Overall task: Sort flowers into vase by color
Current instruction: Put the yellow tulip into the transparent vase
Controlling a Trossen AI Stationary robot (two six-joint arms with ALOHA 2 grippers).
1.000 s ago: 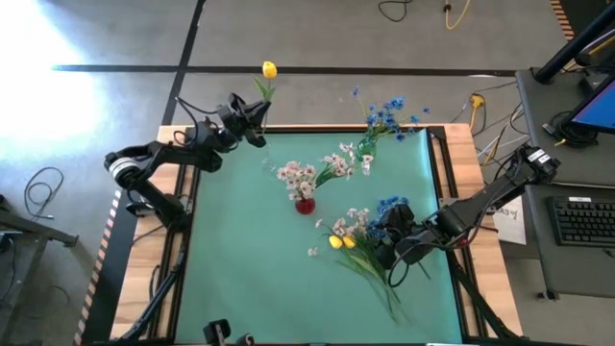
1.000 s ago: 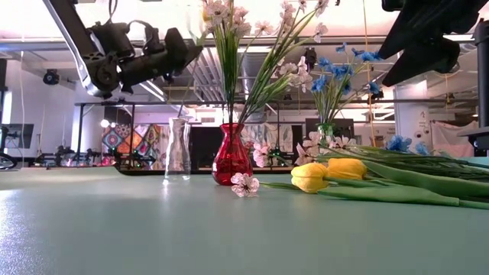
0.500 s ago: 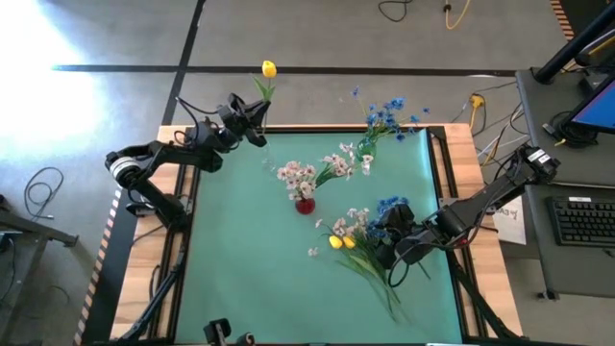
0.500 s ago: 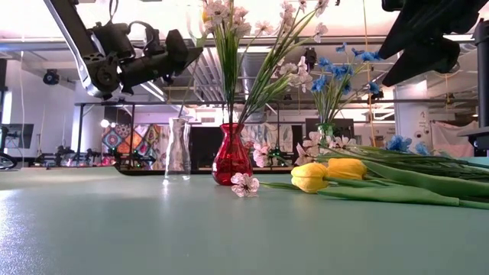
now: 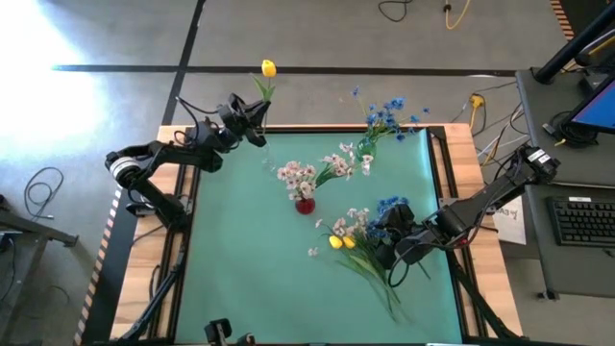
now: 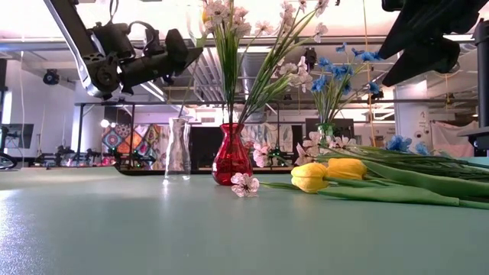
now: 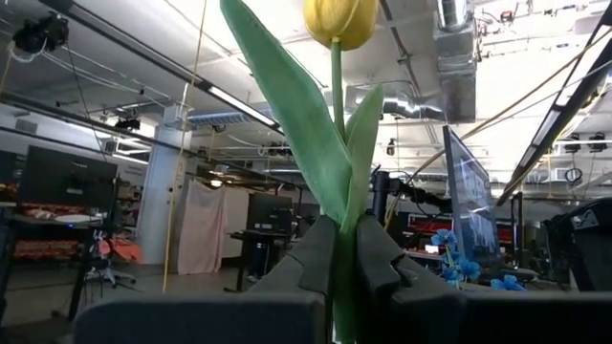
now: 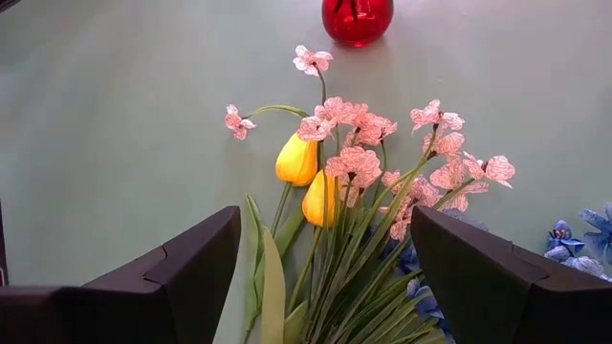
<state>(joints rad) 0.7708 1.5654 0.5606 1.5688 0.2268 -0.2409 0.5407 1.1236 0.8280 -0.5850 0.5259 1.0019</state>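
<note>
My left gripper [image 5: 254, 125] hovers over the table's far left corner, shut on a yellow tulip [image 5: 269, 69] with long green leaves. In the low view a clear glass vase [image 6: 177, 148] stands below it. A red vase [image 5: 305, 204] mid-table holds pinkish-white blossoms [image 5: 298, 176]. Blue flowers [image 5: 386, 113] stand in a small vase [image 6: 325, 131] near the far edge. My right gripper [image 8: 325, 287] is open above a loose pile lying flat on the table: two yellow tulips [image 8: 308, 177], pinkish-white blossoms [image 8: 359, 162], blue flowers [image 8: 583, 239]. My left gripper pinches the tulip between its two fingers [image 7: 311, 263] at the lower stem and leaf bases [image 7: 342, 239]. The fingers lie across the stem. The tulip is lifted clear and stands nearly upright, with its yellow head [image 7: 339, 19] well above the fingers.
The green mat [image 5: 240, 269] has free room on its near left part. A single pink blossom [image 6: 245, 184] lies loose in front of the red vase. Wooden table edges frame the mat; a desk with a keyboard [image 5: 584, 219] stands to the right.
</note>
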